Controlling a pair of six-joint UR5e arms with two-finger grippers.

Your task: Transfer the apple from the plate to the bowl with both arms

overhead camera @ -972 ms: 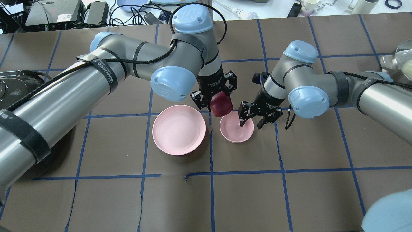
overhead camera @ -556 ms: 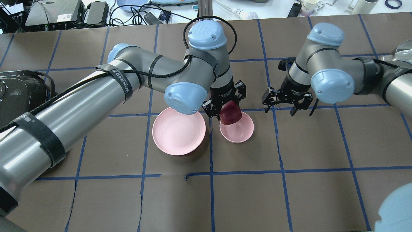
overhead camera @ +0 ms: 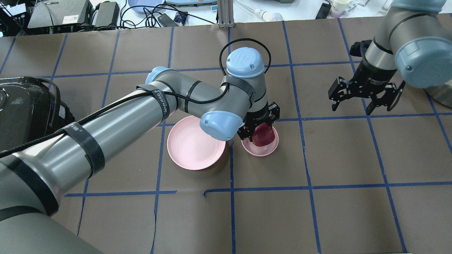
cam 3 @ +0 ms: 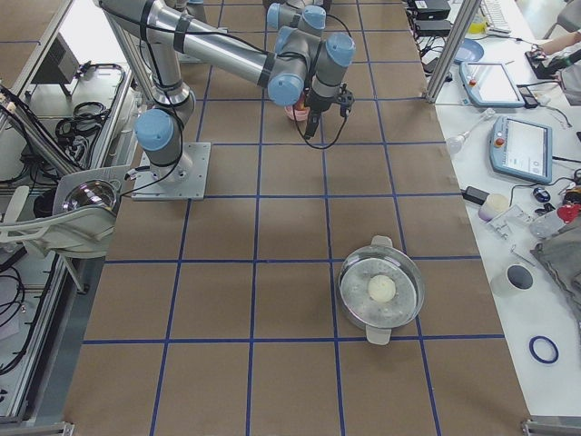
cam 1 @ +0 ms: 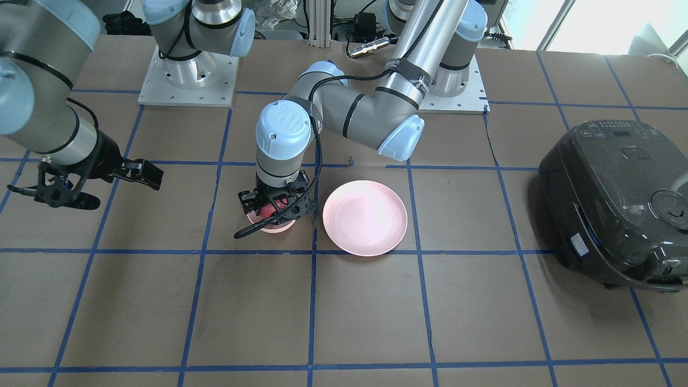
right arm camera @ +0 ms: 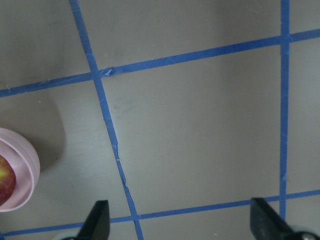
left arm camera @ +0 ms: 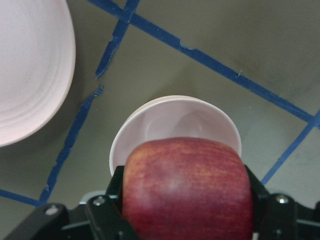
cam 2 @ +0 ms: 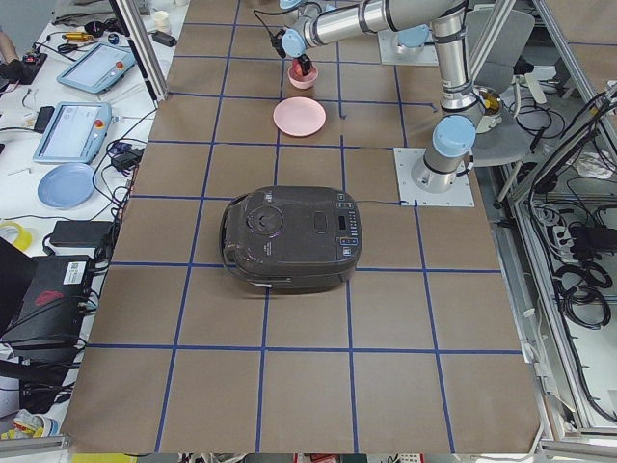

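Note:
My left gripper [overhead camera: 260,129] is shut on the dark red apple [overhead camera: 263,137] and holds it low over the small pink bowl [overhead camera: 261,151]. I cannot tell whether the apple touches the bowl. In the left wrist view the apple [left arm camera: 185,192] sits between the black fingers with the bowl's rim [left arm camera: 172,101] just beyond it. The wide pink plate [overhead camera: 192,148] lies bare just left of the bowl. My right gripper [overhead camera: 360,106] is open and empty, well to the right of the bowl and above the table. Its view shows the bowl [right arm camera: 27,170] at the left edge.
A black rice cooker [overhead camera: 28,106] stands at the table's left end. A metal pot [cam 3: 381,291] with a white ball in it stands at the right end. Cables and devices lie on the bench beyond the far edge.
My left gripper has moved right and down with the apple, from beside the bowl's rim to low over the bowl. My right gripper has drawn back to the right, away from the bowl, still open.

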